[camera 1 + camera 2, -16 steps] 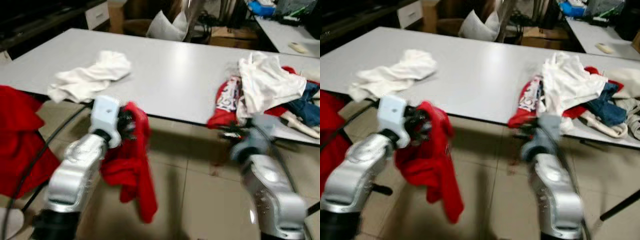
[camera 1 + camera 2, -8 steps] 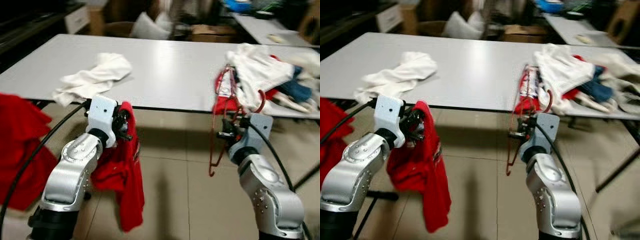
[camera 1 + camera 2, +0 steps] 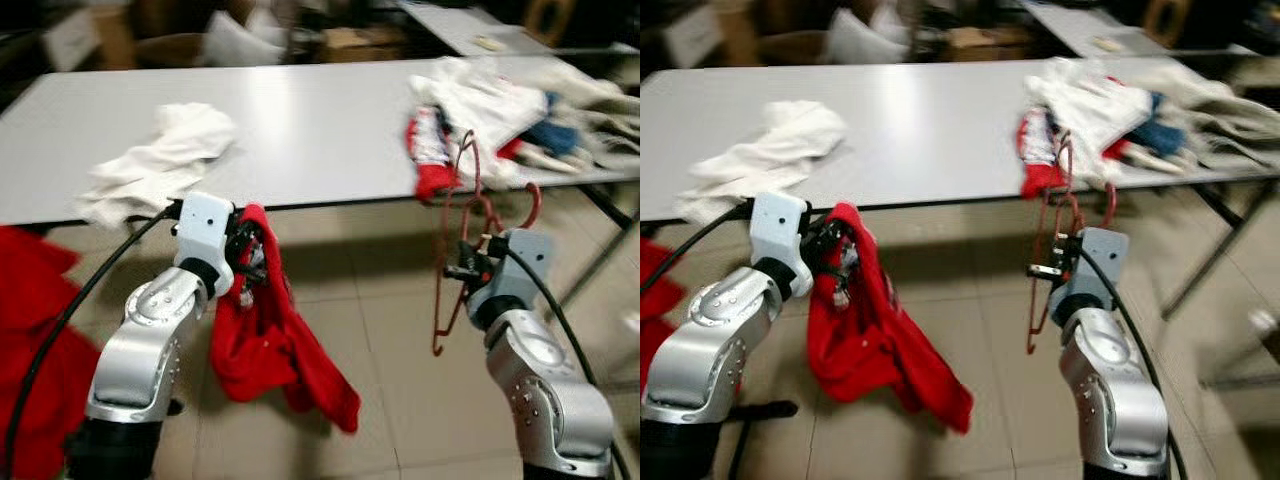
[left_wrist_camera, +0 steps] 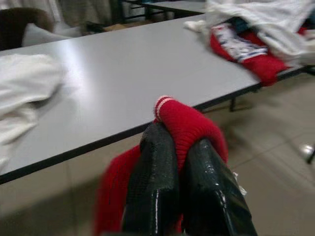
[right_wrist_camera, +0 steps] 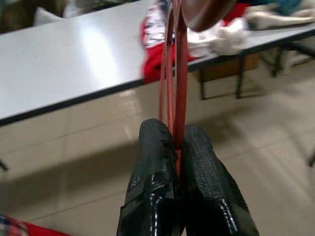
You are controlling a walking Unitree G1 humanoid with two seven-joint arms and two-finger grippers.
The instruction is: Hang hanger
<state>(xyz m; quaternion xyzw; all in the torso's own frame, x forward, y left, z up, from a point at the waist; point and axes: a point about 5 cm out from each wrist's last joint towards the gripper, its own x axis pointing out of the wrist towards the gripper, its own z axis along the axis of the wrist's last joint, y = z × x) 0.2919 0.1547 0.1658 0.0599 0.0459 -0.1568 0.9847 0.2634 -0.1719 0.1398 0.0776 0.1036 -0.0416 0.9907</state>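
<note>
My left gripper (image 3: 247,268) is shut on a red garment (image 3: 270,345) that hangs from it down toward the tiled floor, in front of the white table (image 3: 320,110). In the left wrist view the black fingers (image 4: 152,182) pinch the garment's ribbed cuff (image 4: 184,120). My right gripper (image 3: 462,272) is shut on a thin red wire hanger (image 3: 455,255), held upright below the table's front edge, its hook (image 3: 530,200) curling to the right. The right wrist view has the hanger wires (image 5: 173,73) running up from between the closed fingers (image 5: 152,167).
A white cloth (image 3: 160,160) lies on the table's left part. A heap of white, red and blue clothes (image 3: 490,100) sits on its right part. Another red cloth (image 3: 30,350) hangs at the far left. Table legs (image 3: 600,250) stand at right. Tiled floor lies below.
The camera has swung, so the table now sits more to the left. The red garment's lower end has swung out to the right. Both grippers keep their hold.
</note>
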